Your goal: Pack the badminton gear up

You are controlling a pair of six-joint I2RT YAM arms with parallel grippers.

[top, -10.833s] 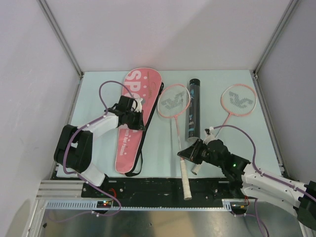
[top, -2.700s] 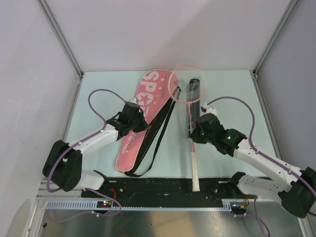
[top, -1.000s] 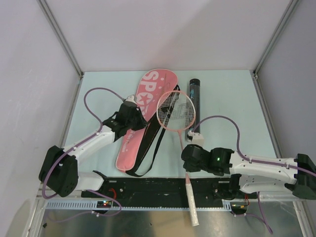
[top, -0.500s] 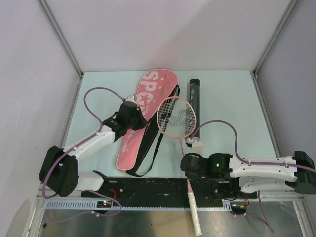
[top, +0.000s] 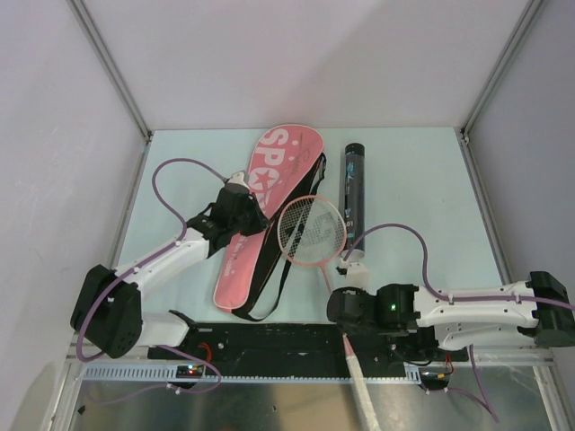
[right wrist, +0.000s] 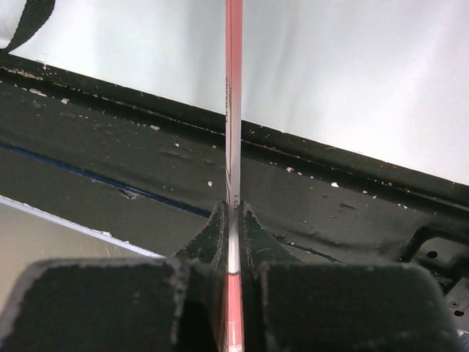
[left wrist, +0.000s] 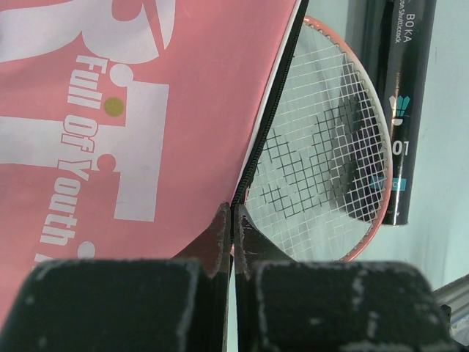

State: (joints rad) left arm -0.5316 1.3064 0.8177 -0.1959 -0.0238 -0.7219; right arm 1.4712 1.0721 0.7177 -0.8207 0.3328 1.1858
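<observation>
Left tool (left wrist: 232,224) pinches the zipper edge of the pink case (top: 269,175). Right tool (right wrist: 233,218) clamps the shaft of the racket (top: 312,231), whose head overlaps that edge. The black tube (top: 352,193) lies beside them on the table (top: 431,180).

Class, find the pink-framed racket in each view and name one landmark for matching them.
Top external: racket centre, head at the racket case's right edge.
Left wrist: its head at right, beside the case.
Right wrist: only its shaft, vertical, centre.
Landmark: black tube, in the top and left-wrist views.

top: high, wide | left wrist: close, down at racket (left wrist: 322,147) | right wrist: close, same racket
</observation>
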